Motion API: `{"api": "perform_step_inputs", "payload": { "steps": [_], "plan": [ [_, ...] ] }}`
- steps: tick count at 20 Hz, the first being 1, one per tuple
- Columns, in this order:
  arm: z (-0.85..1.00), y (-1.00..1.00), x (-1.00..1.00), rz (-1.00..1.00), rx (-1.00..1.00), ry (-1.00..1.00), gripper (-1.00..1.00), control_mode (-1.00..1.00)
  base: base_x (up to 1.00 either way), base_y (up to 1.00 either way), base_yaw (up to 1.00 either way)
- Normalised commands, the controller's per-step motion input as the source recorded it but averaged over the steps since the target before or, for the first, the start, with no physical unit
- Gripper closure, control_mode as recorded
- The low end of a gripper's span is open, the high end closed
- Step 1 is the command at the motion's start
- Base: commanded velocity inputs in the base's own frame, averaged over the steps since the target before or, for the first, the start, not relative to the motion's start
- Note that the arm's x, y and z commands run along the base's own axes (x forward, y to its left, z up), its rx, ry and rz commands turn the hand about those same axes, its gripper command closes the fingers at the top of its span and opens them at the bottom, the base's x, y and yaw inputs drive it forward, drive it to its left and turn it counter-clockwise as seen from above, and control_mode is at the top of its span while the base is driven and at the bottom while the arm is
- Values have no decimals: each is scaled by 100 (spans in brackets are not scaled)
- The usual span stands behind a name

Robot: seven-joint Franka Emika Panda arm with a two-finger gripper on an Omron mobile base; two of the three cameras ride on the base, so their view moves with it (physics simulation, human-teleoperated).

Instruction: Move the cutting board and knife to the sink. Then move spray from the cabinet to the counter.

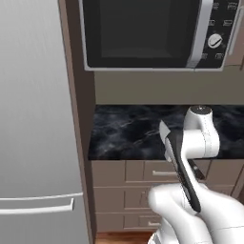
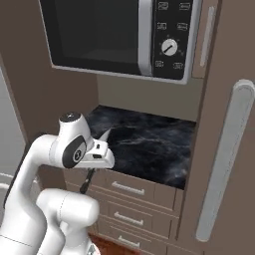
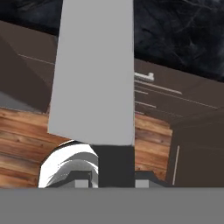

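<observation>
Black marble table [image 1: 128, 131] spans the alcove under a microwave [image 1: 152, 33], above brown drawers [image 2: 134, 191]. Out from the knife [image 3: 94, 74]: its dark handle is clamped in the pincer [image 3: 114, 177], blade reaching out ahead over the drawers and wood floor [image 3: 22, 144]. For this carry I would keep the grip firm and the blade clear of the table edge while heading for the sink. No writing is readable; the microwave's panel marks are too small.

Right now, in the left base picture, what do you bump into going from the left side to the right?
Grey fridge door → brown cabinet side panel → black counter → knife held in the gripper → white arm.
</observation>
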Motion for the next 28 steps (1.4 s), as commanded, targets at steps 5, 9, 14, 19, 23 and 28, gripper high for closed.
{"api": "perform_step_inputs", "payload": {
  "steps": [5, 9, 14, 19, 23, 28],
  "plan": [
    [0, 0, 0, 0, 0, 0, 100, 100, -76, -2, -15],
    [0, 0, 0, 0, 0, 0, 100, 100, -28, 15, -71],
    [0, 0, 0, 0, 0, 0, 100, 100, -5, 14, -88],
    [0, 0, 0, 0, 0, 0, 100, 100, -2, 8, -94],
    [0, 0, 0, 0, 0, 0, 100, 100, -3, 4, -95],
    [0, 0, 0, 0, 0, 0, 100, 100, -3, 3, -97]
  ]
}}
